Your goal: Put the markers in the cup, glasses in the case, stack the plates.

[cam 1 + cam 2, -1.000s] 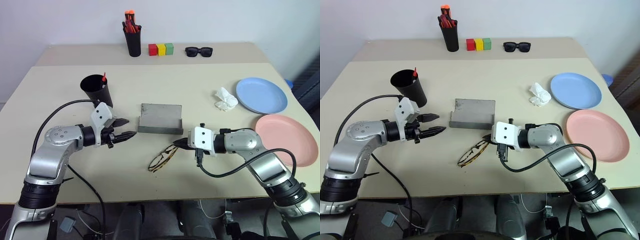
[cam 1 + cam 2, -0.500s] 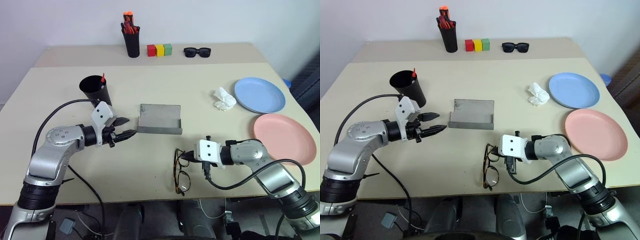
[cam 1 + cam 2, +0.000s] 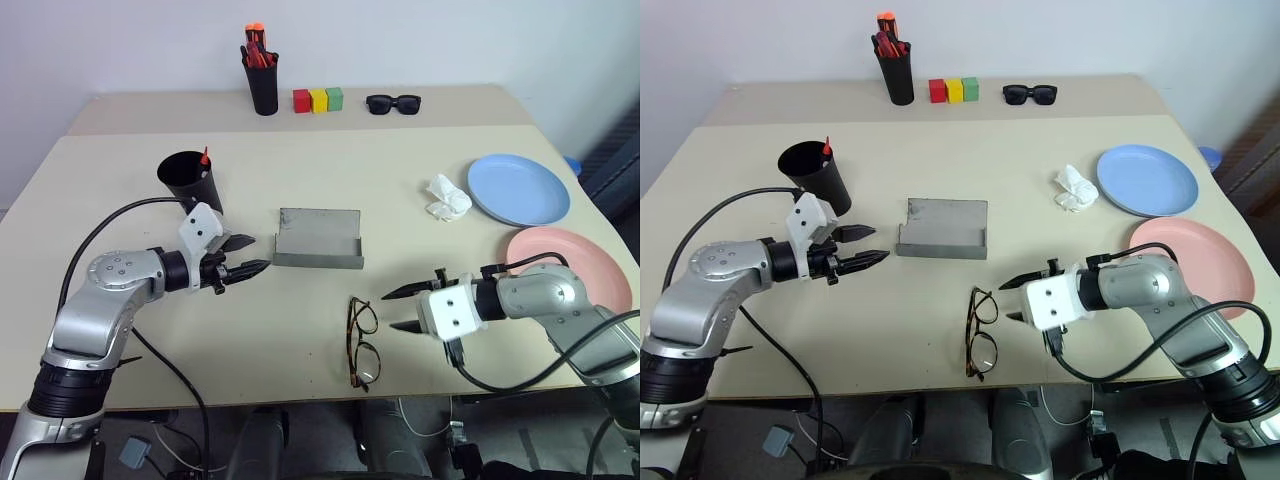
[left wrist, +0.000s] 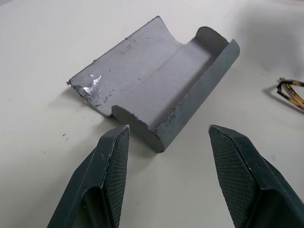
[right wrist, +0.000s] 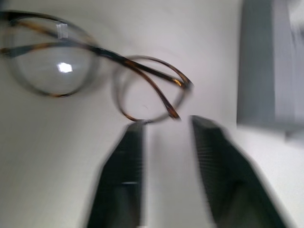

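The tortoiseshell-framed glasses (image 3: 362, 342) lie folded on the table near its front edge, just left of my right gripper (image 3: 390, 312), which is open and holds nothing. The right wrist view has the glasses (image 5: 47, 71) lying beyond the fingertips. The grey case (image 3: 318, 238) lies open mid-table, and my left gripper (image 3: 258, 254) hovers open beside its left end. In the left wrist view the case (image 4: 156, 76) sits straight ahead. The black cup (image 3: 188, 180) stands behind my left arm with a red marker tip (image 3: 205, 158) poking out. The blue plate (image 3: 518, 189) and pink plate (image 3: 570, 270) lie side by side at the right.
At the back stand a black holder of orange-red markers (image 3: 265, 80), three coloured blocks (image 3: 319, 99) and black sunglasses (image 3: 397, 102). A crumpled white tissue (image 3: 448, 197) lies left of the blue plate. My right arm partly covers the pink plate.
My right gripper pulled the glasses away from the case toward the front edge, then opened and drew back to the right. The left gripper stayed put.
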`<state>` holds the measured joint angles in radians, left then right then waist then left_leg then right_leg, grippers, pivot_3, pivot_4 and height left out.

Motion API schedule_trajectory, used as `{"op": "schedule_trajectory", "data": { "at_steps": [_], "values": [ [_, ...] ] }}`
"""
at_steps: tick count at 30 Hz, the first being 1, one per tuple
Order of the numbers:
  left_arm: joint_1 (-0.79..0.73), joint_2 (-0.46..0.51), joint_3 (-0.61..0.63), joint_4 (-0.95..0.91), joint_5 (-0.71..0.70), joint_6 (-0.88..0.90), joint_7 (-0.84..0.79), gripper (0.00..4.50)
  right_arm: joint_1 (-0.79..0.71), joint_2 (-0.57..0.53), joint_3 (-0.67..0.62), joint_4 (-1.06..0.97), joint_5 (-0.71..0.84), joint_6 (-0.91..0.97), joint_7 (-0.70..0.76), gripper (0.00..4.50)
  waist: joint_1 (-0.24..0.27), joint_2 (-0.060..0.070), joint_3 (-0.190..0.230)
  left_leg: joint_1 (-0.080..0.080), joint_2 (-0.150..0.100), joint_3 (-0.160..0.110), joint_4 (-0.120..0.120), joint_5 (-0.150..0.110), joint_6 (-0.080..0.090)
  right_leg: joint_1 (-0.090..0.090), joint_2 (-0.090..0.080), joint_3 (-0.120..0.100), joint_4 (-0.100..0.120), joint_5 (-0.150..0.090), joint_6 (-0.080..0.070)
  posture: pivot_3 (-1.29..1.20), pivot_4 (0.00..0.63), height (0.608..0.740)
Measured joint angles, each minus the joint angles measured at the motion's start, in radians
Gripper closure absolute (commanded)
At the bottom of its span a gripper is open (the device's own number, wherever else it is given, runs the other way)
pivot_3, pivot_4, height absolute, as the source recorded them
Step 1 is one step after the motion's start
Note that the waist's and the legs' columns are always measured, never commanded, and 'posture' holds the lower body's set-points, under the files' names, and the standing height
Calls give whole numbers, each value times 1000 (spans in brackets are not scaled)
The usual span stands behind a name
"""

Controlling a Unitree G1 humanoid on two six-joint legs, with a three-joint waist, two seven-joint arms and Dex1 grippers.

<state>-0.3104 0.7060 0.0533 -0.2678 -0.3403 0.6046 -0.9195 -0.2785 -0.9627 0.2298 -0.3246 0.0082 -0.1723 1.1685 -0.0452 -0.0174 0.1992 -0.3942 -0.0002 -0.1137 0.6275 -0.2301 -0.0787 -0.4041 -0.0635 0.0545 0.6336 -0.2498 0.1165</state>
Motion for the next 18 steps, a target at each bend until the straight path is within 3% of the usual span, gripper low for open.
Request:
{"op": "schedule_trajectory", "data": {
  "at_steps": [9,18],
  "values": [
    [23,3,4,-4,-18,-3,12,1784,-64,91,77,124,-156,-413,-63,1783,1,0,0,1,0,0,0,0,0,1,0,0,0,0,0,0,150,740],
    [44,11,13,-29,-41,3,41,1784,-100,145,148,227,-282,-589,-139,1783,3,0,0,1,0,0,0,0,0,1,0,1,0,0,0,0,150,740]
  ]
}}
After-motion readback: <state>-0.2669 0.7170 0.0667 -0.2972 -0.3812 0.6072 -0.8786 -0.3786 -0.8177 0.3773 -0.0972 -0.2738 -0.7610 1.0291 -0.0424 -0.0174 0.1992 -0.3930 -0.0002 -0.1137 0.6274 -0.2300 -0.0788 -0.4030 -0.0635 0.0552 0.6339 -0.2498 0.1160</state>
